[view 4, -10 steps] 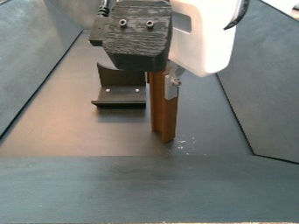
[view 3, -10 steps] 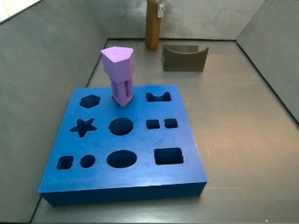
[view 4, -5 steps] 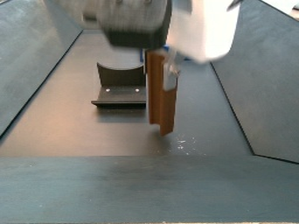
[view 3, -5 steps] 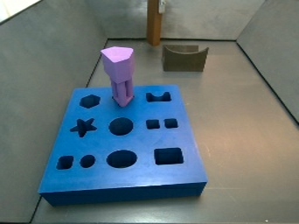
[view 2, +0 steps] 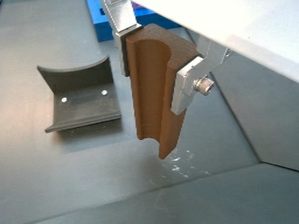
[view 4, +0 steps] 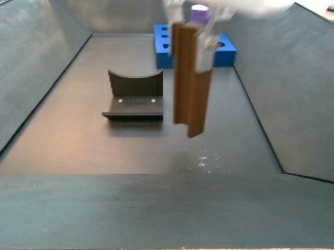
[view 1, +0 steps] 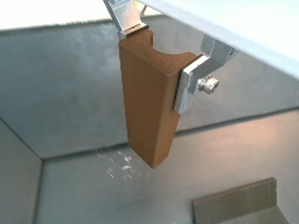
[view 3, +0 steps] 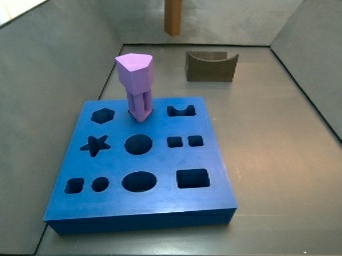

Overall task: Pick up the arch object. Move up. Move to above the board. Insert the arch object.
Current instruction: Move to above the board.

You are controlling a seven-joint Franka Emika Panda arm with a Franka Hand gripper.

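Note:
The arch object, a tall orange-brown column, hangs upright in my gripper, its lower end clear above the grey floor. The silver fingers are shut on its upper end, one on each side. It also shows in a wrist view and in both side views, where the gripper is almost entirely above the picture. The blue board with shaped holes lies flat some way off; it shows behind the arch object in a side view.
A purple pentagonal post stands in the board. A short dark block with a scooped top sits on the floor beside the arch object. Sloped grey walls bound the floor.
The gripper has gone up with the arch object, which stood on the floor before and now hangs above it. The gripper body has mostly left one side view.

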